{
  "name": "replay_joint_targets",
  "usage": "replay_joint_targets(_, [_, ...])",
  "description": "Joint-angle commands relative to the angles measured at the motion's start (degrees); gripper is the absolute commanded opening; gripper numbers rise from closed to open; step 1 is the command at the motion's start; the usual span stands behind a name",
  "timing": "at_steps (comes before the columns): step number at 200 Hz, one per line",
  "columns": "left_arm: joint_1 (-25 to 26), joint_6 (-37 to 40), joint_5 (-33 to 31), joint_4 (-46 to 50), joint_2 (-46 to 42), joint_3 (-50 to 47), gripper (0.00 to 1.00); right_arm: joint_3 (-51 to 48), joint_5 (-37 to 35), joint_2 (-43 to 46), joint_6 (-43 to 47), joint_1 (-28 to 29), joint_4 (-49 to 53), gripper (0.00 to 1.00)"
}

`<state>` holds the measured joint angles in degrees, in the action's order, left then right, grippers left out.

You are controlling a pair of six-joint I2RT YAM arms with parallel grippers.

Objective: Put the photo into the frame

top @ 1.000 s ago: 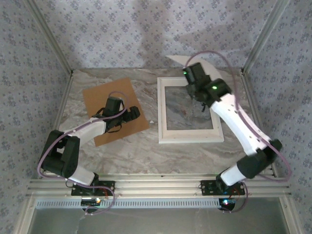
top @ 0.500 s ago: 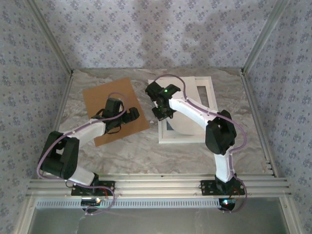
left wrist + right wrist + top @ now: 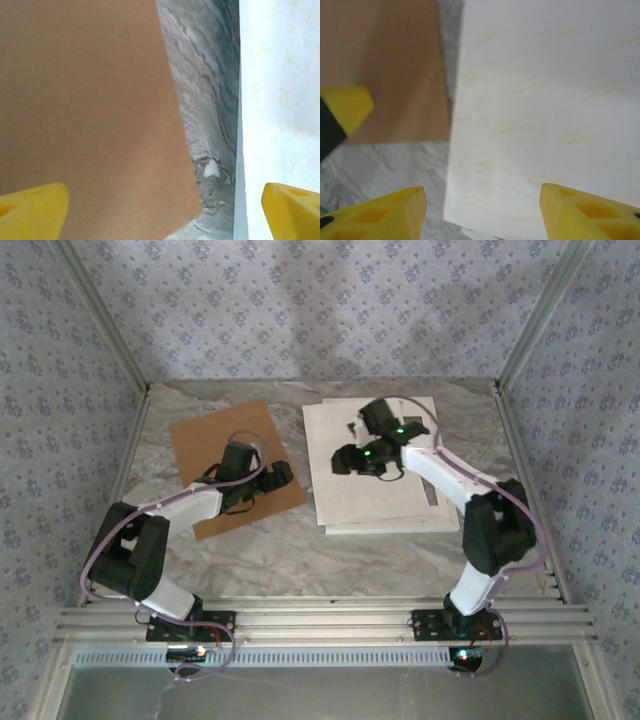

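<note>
The photo (image 3: 385, 502) lies flat, white back up (printed side not visible), on top of the frame (image 3: 395, 529) on the right half of the counter (image 3: 250, 560). The sheet sits a bit askew and covers nearly all of the frame. A thin strip of white moulding peeks out along the near edge, and there is a small grey gap near the right side.

The right claw (image 3: 343, 460) is over the left part of the photo, pointing left. In the right wrist view its yellow fingers (image 3: 385, 210) are spread wide above the sheet with nothing pinched between them, so it is open and not holding anything. That view also shows the photo's left edge hanging past the frame over the marble.

The left claw (image 3: 278, 476) is at the right edge of the brown backing board (image 3: 220, 445), which lies flat on the left half of the counter. Its jaws are fully apart and empty. In the left wrist view one tip is over the board and the other is over the white sheet, with bare marble between them.

The board and the photo are close but not touching; a marble strip separates them. One yellow tip of the left claw shows at the left of the right wrist view, so the two claws are near each other.
</note>
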<state>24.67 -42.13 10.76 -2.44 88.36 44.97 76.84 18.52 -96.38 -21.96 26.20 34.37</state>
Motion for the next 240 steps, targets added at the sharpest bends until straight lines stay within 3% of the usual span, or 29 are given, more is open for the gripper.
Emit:
replay_joint_targets(1, [3.21, -1.96, 3.89, -4.19, 3.20, 2.68, 0.95, -5.76, 0.22, 6.01, -1.59, -6.23, -4.75, 0.64])
replay_joint_targets(43, [6.88, -5.19, 5.22, -10.01, 9.27, 5.23, 0.87, -16.39, 0.11, 14.14, -1.60, -17.25, -8.35, 0.68])
replay_joint_targets(95, [7.90, -5.76, 7.56, -13.68, 14.99, 9.61, 0.70, -21.82, 1.07, 18.14, -0.31, -24.07, -9.53, 0.70])
replay_joint_targets(181, [8.29, -5.89, 10.01, -16.18, 18.65, 12.11, 0.30, -22.70, 1.35, 17.73, 0.25, -26.19, -10.70, 0.71])
replay_joint_targets(240, [8.22, -4.47, 9.45, -14.43, 20.25, 12.60, 0.29, -23.14, 1.08, 17.09, 0.26, -26.90, -11.42, 0.71])
